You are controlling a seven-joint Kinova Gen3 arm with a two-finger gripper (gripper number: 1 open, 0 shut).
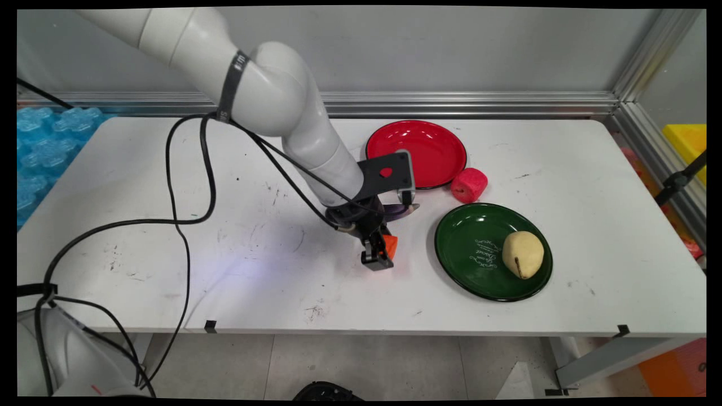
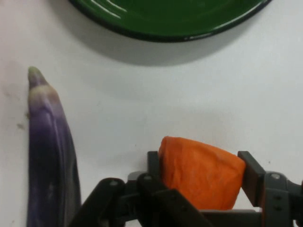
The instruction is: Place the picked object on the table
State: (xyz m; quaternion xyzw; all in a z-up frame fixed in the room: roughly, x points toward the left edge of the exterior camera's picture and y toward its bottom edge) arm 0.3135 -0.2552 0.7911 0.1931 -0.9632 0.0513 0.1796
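Note:
My gripper [image 1: 382, 252] [image 2: 201, 172] is down at the table near its middle, shut on an orange carrot-like piece [image 1: 390, 246] [image 2: 201, 172] that sits between both fingers. A purple eggplant [image 2: 49, 151] [image 1: 401, 211] lies on the table just beside it, partly hidden under the hand in the main view. A green plate [image 1: 474, 248] [image 2: 170, 19] lies just to the right with a yellowish pear [image 1: 523, 254] on it.
A red plate [image 1: 416, 151] sits at the back of the table, with a pink-red foam cylinder [image 1: 469, 185] between it and the green plate. Black cables [image 1: 186, 225] hang from the arm over the table's left half.

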